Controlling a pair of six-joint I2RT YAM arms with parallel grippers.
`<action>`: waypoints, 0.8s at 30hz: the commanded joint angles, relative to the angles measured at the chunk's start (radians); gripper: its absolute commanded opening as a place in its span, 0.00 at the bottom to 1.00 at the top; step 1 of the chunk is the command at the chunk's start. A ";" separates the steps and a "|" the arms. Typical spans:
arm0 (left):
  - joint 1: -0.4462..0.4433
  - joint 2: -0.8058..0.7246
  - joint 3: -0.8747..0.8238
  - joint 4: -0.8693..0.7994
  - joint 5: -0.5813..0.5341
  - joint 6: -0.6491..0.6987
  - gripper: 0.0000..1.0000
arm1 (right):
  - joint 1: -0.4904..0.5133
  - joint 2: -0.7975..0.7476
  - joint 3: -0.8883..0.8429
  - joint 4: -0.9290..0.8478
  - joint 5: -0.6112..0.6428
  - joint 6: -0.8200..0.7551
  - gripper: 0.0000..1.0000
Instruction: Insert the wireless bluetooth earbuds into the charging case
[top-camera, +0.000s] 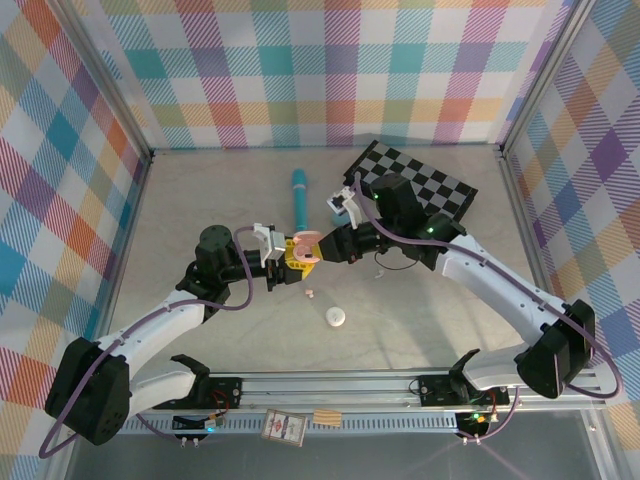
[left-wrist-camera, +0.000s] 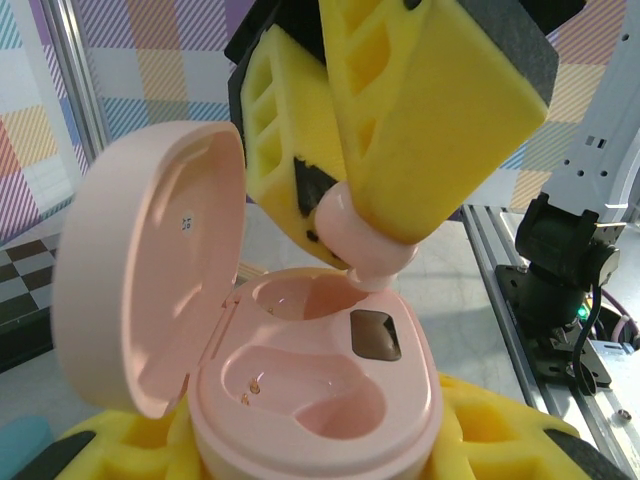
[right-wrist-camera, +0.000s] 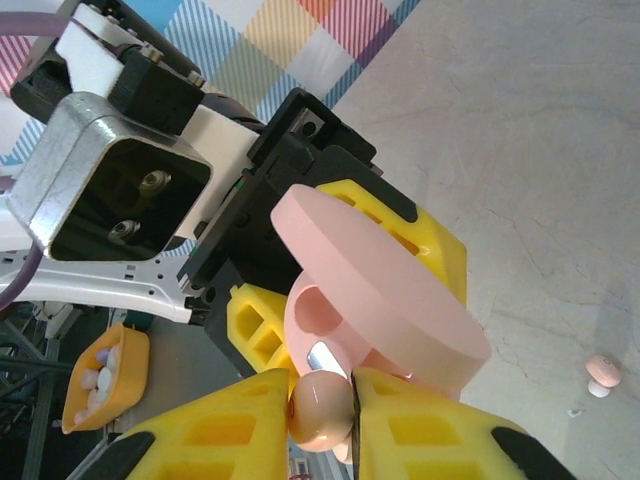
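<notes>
Step in hand, I'd judge: seating the 1st bud. L gripper has its yellow foam fingers clamped narrow round the base of a pale-pink, pebble-shaped plastic charging case; hinged lid stands open; both moulded wells look empty. R gripper pinches a small pink plastic earbud btwn its own foam pads, jaws nearly closed on it; the bud hangs tilted at the rim of the far well, touching or just above it (can't tell which), not yet seated.

A second pink earbud lies loose on the beige tabletop; a white oval closed case lies just beside it; long teal pen well apart, not part of the job.

Next move prob. calls for lining the bud up w/ the well's shape; a short straight push in; release w/o dragging it back out; L holds the case steady. Then fetch the loose bud for the near well.
</notes>
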 joint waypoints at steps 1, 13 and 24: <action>-0.012 -0.011 0.019 0.026 0.031 0.001 0.34 | 0.006 0.010 0.031 0.003 0.033 -0.015 0.23; -0.012 -0.010 0.017 0.023 0.033 0.004 0.34 | 0.014 0.010 0.027 0.034 0.083 -0.006 0.23; -0.012 -0.009 0.019 0.025 0.039 0.001 0.34 | 0.017 -0.001 0.009 0.052 0.123 -0.002 0.28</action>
